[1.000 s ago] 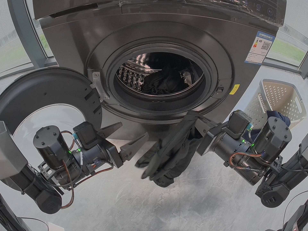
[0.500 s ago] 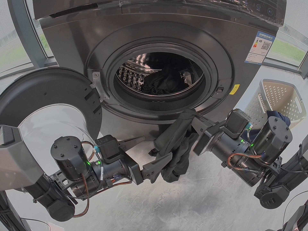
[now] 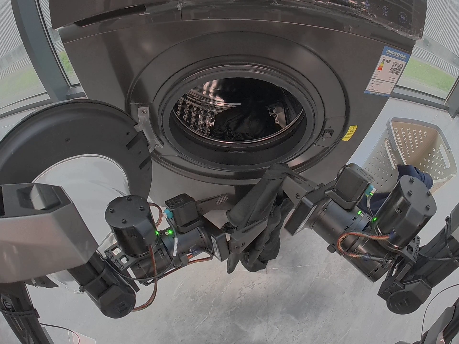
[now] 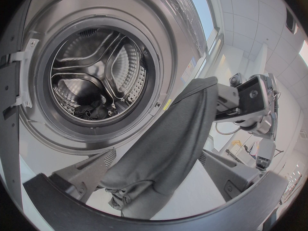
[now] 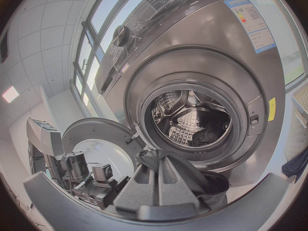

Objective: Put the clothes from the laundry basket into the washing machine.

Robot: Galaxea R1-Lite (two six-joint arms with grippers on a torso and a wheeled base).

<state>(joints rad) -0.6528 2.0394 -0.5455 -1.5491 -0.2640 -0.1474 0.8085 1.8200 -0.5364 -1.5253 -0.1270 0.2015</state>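
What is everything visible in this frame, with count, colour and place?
Grey front-loading washing machine: one, grey, straight ahead, round door open leftward.
Dark clothes: one heap, black, inside the drum.
Black fabric garment: one, black, hanging before the opening.
White perforated plastic laundry basket: one, white, right of the machine.
Dark blue garment: one, blue, in that basket.
Right gripper: one, shut on the black garment's top.
Left gripper: one, open around its lower part.

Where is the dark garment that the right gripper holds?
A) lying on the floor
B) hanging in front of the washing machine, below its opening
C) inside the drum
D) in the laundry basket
B: the dark garment hangs from the right gripper before the washing machine, between the open fingers of the left gripper.
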